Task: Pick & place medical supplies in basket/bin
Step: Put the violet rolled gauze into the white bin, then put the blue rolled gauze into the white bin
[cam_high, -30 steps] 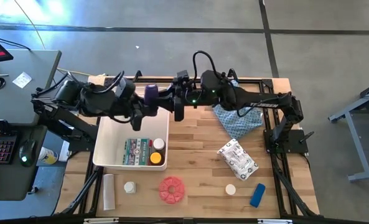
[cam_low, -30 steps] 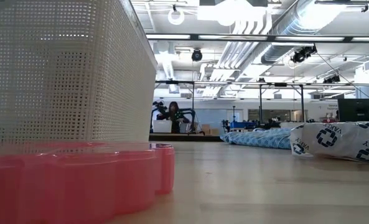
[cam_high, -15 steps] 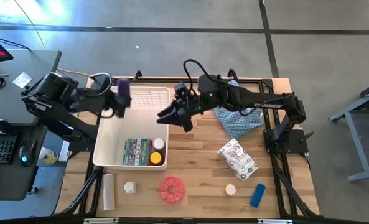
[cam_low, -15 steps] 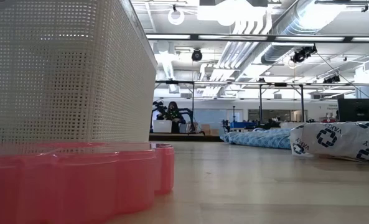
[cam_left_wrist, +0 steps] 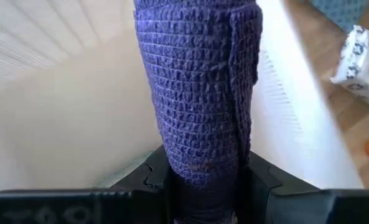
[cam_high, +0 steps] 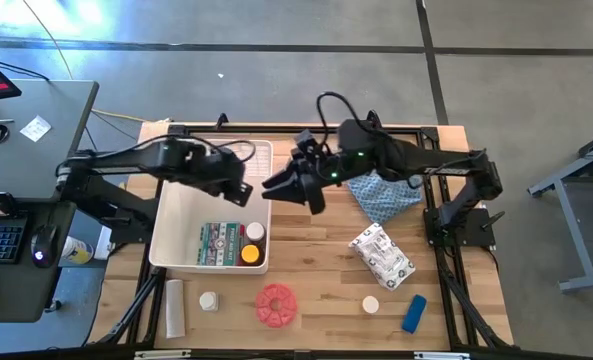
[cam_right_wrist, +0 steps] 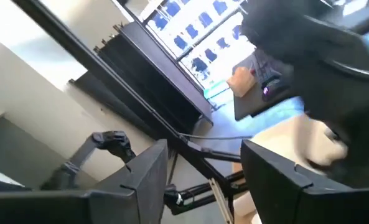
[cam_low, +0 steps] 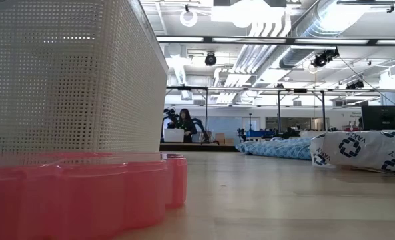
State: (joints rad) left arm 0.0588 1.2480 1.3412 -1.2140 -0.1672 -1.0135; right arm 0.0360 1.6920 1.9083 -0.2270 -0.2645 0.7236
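In the left wrist view a purple wrapped-bandage cylinder (cam_left_wrist: 196, 87) stands between my left gripper's (cam_left_wrist: 203, 183) fingers, which are shut on it. That gripper (cam_high: 238, 190) hangs over the white lattice bin (cam_high: 181, 215), near its right wall. The bin holds a green-white packet (cam_high: 219, 243), a white-capped jar (cam_high: 255, 231) and a yellow-capped bottle (cam_high: 249, 254). My right gripper (cam_high: 279, 188) is open and empty, just right of the bin, its fingers apart in its wrist view (cam_right_wrist: 203, 180). My left gripper pinches the purple cylinder between its two fingers at the end nearest the wrist (cam_left_wrist: 200, 165). The cylinder runs forward along the fingers (cam_left_wrist: 262, 183) and past them. It is lifted clear, above the bin's white floor (cam_left_wrist: 78, 124).
On the table's near part lie a white tube (cam_high: 175, 307), a small white jar (cam_high: 208, 300), a red disc (cam_high: 275, 304), a white cap (cam_high: 370, 304) and a blue cylinder (cam_high: 413, 313). A white printed packet (cam_high: 381, 254) and blue patterned cloth (cam_high: 381, 195) lie to the right.
The left gripper, with the purple cylinder, swung away from the right gripper toward the table's left far corner, then came back over the bin's inside. The right gripper drew back a little toward the near right and stands beside the bin.
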